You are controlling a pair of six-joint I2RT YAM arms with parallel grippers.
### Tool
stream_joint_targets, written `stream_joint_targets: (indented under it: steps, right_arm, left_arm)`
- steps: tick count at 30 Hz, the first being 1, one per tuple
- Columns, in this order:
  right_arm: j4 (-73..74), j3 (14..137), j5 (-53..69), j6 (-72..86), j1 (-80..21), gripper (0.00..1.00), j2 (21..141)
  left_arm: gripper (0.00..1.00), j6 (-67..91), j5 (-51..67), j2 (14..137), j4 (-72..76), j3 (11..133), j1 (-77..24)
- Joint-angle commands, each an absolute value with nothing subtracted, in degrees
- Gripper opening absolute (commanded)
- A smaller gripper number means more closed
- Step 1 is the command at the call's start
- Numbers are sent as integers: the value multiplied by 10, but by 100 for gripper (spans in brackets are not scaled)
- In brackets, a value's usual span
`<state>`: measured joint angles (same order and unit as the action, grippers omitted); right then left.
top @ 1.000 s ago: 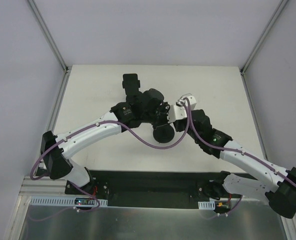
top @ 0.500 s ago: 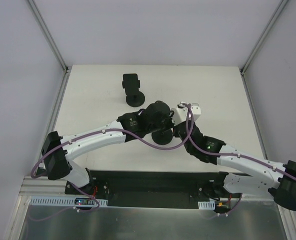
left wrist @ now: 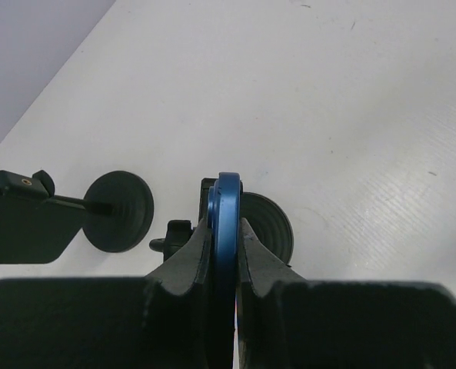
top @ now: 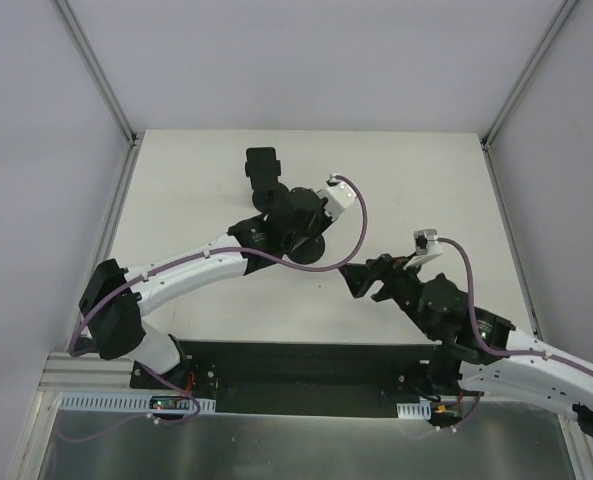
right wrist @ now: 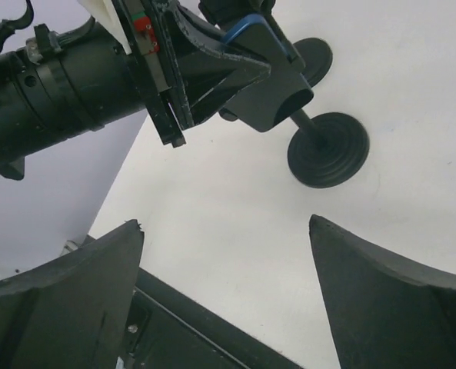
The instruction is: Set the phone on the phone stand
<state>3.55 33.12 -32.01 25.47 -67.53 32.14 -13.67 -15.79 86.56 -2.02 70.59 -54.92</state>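
A blue phone (left wrist: 226,215) stands edge-on between the fingers of my left gripper (left wrist: 226,231), which is shut on it. Right under it is a black phone stand with a round base (left wrist: 270,227). From the right wrist view the phone (right wrist: 247,27) meets the top of this stand's grey cradle (right wrist: 277,88), above its base (right wrist: 327,150); whether it sits in the cradle I cannot tell. From above, my left gripper (top: 296,215) covers the phone, and only the stand's base (top: 313,250) shows. My right gripper (top: 371,278) is open and empty, apart from the stand to its left and farther back.
A second black stand (top: 264,172) is at the back of the table, left of the first one in the left wrist view (left wrist: 28,227). A black strip (top: 296,365) runs along the near edge, and grey walls close in both sides.
My right gripper has opened and drawn back to the near right, away from the stand. My left gripper, still holding the phone, has shifted slightly farther back, and the stand's base with it.
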Motion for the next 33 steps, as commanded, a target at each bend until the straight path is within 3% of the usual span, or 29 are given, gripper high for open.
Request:
stream_joint_targets:
  steps: [1, 5, 7, 8, 11, 12, 13, 14, 17, 20, 26, 33]
  right_arm:
    - [95, 330, -304, 119, -658, 94, 280]
    - [74, 320, -162, 31, -543, 99, 300]
    - [49, 302, -106, 54, -493, 99, 336]
    - [39, 296, -89, 108, -445, 94, 349]
    - [-73, 262, -7, 198, -387, 74, 418]
    - [-123, 263, 17, 210, -381, 60, 471]
    - [-147, 267, 36, 222, -380, 53, 498]
    - [-170, 269, 43, 234, -380, 35, 526]
    - [-284, 288, 81, 274, -381, 8, 641]
    - [-353, 317, 89, 303, -379, 1, 747]
    - [-446, 328, 71, 354, -374, 1, 886]
    - [-422, 300, 24, 397, -359, 1, 930]
  left_arm:
    - [0, -120, -131, 822, 27, 681, -552]
    - [0, -105, -58, 798, 39, 664, -537]
    - [0, -92, -20, 786, 36, 659, -523]
    - [0, -77, -4, 782, 35, 657, -516]
    - [0, -56, 29, 766, 34, 645, -494]
    - [0, -52, 33, 766, 33, 645, -491]
    - [0, -47, 44, 766, 28, 648, -486]
    - [0, -40, 52, 766, 26, 651, -484]
    - [0, -26, 67, 774, 16, 667, -481]
    - [0, -5, 81, 778, 12, 671, -470]
    - [0, 28, 120, 791, 12, 675, -448]
    - [0, 97, 234, 797, 13, 676, -392]
